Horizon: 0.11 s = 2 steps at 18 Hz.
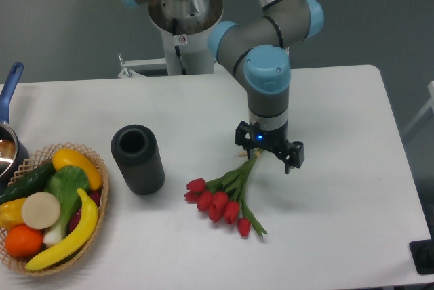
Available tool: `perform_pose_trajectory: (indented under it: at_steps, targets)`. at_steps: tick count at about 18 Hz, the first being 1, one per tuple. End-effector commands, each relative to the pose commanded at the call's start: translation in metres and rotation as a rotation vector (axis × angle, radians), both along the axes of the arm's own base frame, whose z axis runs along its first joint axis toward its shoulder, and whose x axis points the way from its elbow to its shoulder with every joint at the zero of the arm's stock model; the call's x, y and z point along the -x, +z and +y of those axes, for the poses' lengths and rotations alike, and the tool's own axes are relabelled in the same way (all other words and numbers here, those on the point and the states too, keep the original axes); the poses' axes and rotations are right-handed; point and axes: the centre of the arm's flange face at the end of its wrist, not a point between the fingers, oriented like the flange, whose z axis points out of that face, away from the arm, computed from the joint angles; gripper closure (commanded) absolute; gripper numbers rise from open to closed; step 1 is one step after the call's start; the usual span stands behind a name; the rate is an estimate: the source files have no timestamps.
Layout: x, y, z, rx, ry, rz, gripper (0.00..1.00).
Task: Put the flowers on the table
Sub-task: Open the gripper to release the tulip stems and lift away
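Note:
The flowers (220, 198), a bunch of red tulip buds on green stems, lie on the white table (339, 120) right of centre, with the buds pointing to the front left. The stem ends reach up under my gripper (266, 156). The gripper points straight down over the stem ends, low above the table. Its black fingers (296, 156) stand spread apart on either side of the stems, so it looks open. Where the fingertips meet the stems is partly hidden by the gripper body.
A black cylinder vase (137, 158) lies to the left of the flowers. A wicker basket (91, 156) with fruit and vegetables sits at the front left corner. A pot with a blue handle (9, 90) is at the left edge.

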Motion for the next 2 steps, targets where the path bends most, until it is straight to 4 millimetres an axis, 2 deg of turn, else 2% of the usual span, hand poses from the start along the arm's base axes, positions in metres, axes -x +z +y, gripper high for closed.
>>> perform_pose_trajectory:
  at_steps: [2]
  targets:
    - [0.0001,0.0002,0.0001,0.001,-0.008,0.002,0.0]
